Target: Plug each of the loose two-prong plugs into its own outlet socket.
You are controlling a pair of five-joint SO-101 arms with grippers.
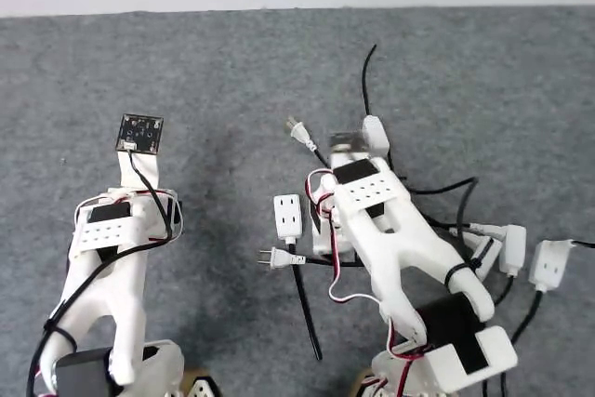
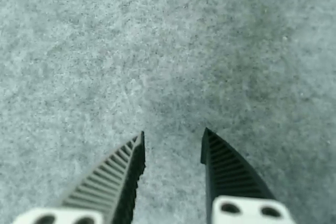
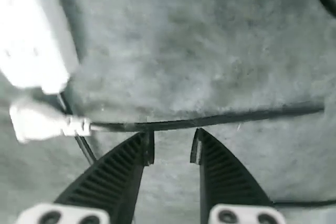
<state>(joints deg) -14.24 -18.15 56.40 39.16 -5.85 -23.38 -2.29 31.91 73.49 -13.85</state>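
In the right wrist view my right gripper [image 3: 171, 148] is open just above a black cord [image 3: 210, 121] that runs across the grey carpet, with nothing between its fingers. That cord leads to a white two-prong plug [image 3: 42, 121], which lies beside a white outlet socket [image 3: 31, 40]. The high view shows this outlet socket [image 1: 288, 216] and the plug [image 1: 271, 258] left of the right arm [image 1: 381, 220]. A second loose plug [image 1: 297, 131] lies farther back. My left gripper [image 2: 173, 148] is open over bare carpet.
At the right of the high view lie another white plug [image 1: 511, 248] and outlet block [image 1: 550, 263] among tangled black cords [image 1: 460, 197]. A further white piece [image 1: 375, 133] lies behind the right arm. The left arm [image 1: 116, 230] stands over open carpet.
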